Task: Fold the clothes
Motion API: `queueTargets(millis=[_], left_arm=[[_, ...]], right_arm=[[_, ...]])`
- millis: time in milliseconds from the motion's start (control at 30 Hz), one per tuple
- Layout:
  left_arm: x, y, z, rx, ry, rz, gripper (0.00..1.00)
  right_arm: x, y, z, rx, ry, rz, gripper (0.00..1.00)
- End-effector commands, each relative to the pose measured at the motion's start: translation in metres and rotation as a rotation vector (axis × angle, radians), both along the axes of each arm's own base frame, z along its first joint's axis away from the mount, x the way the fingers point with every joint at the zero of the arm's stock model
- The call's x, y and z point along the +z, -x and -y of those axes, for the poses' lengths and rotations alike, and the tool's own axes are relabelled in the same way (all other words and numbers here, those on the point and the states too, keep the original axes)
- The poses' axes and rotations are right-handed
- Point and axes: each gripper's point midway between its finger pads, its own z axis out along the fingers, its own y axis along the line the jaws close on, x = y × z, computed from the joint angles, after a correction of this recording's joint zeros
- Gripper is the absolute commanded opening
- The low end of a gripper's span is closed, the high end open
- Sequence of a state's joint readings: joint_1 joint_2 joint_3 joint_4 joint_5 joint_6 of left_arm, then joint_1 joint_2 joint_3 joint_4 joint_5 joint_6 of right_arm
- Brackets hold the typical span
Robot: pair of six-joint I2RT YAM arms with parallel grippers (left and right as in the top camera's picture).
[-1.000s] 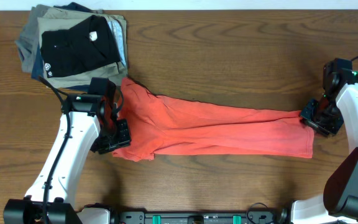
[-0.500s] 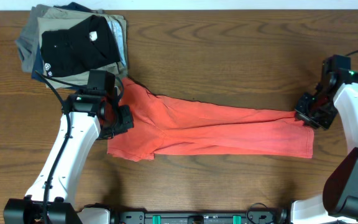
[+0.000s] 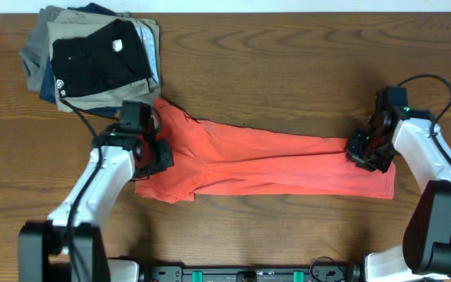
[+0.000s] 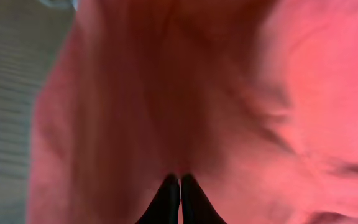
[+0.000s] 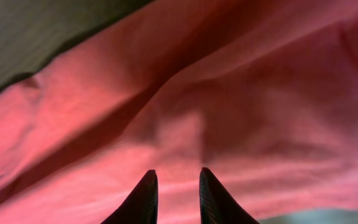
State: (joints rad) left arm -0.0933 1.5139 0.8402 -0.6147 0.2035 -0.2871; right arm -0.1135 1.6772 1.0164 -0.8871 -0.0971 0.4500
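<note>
While both arms reached in from the near edge, your left arm (image 3: 100,184) slanted up and inward, and the left tool (image 3: 156,157) was above the wide left end of the coral T-shirt (image 3: 272,160). The shirt lay drawn out in a long band across the counter (image 3: 288,70), below the stack of folded garments (image 3: 92,59).

Left tool: tips pressed together, no creases running into them, empty above the cloth.

Your right arm (image 3: 425,153) bent inward, with the right tool (image 3: 364,150) on the shirt's upper right corner. Its fingers (image 5: 148,186) stood a narrow gap apart against the fabric. You could not tell whether they pinched it.

Left wrist view was blurred. Overhead, both tool bodies hid the fingertips.
</note>
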Motion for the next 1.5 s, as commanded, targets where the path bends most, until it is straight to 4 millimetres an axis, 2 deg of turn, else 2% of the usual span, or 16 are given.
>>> queueTargets(millis=[0, 200, 367, 467, 600, 800, 933, 1033, 1067, 1100, 1133, 1167, 1200, 1233, 1300, 1467], left_arm=[[-0.020, 0.008, -0.002, -0.003, -0.009, -0.064, 0.06], [-0.050, 0.024, -0.012, 0.045, -0.064, -0.197, 0.06], [-0.053, 0.048, -0.047, 0.190, -0.254, -0.295, 0.06], [-0.046, 0.062, -0.060, 0.254, -0.309, -0.339, 0.06], [-0.032, 0.072, -0.066, 0.300, -0.307, -0.357, 0.07], [-0.002, 0.071, -0.068, 0.324, -0.287, -0.265, 0.06], [0.018, 0.063, -0.068, 0.308, -0.268, -0.161, 0.06], [0.029, 0.060, -0.068, 0.280, -0.264, -0.110, 0.07], [0.031, 0.060, -0.068, 0.276, -0.262, -0.099, 0.13], [0.033, 0.060, -0.068, 0.273, -0.262, -0.091, 0.17], [0.033, 0.060, -0.068, 0.271, -0.262, -0.089, 0.25], [0.033, 0.060, -0.068, 0.271, -0.262, -0.091, 0.34], [0.033, 0.061, -0.068, 0.270, -0.262, -0.096, 0.41], [0.032, 0.062, -0.068, 0.270, -0.263, -0.102, 0.47], [0.032, 0.064, -0.068, 0.268, -0.265, -0.110, 0.54], [0.032, 0.064, -0.068, 0.269, -0.265, -0.111, 0.62]], right_arm=[[-0.007, 0.007, -0.005, -0.027, -0.013, 0.000, 0.21], [-0.029, 0.025, -0.001, -0.101, 0.019, -0.033, 0.16], [-0.032, 0.038, 0.014, -0.147, 0.071, -0.076, 0.02], [-0.032, 0.041, 0.021, -0.177, 0.070, -0.084, 0.01], [-0.032, 0.041, 0.030, -0.214, 0.068, -0.082, 0.01], [-0.028, 0.038, 0.041, -0.190, 0.067, -0.069, 0.01], [-0.014, 0.033, 0.045, -0.193, 0.065, -0.077, 0.01], [0.004, 0.023, 0.051, -0.162, 0.069, -0.064, 0.02], [0.010, 0.019, 0.053, -0.154, 0.070, -0.056, 0.03], [0.018, 0.014, 0.058, -0.151, 0.076, -0.043, 0.07], [0.024, 0.010, 0.063, -0.153, 0.078, -0.030, 0.16], [0.029, 0.005, 0.070, -0.156, 0.084, -0.009, 0.30], [0.033, 0.001, 0.076, -0.164, 0.089, 0.008, 0.59], [0.035, -0.002, 0.085, -0.180, 0.098, 0.028, 0.96], [0.036, -0.003, 0.105, -0.233, 0.111, 0.055, 0.99], [0.032, 0.014, 0.138, -0.351, 0.089, 0.057, 0.99]])
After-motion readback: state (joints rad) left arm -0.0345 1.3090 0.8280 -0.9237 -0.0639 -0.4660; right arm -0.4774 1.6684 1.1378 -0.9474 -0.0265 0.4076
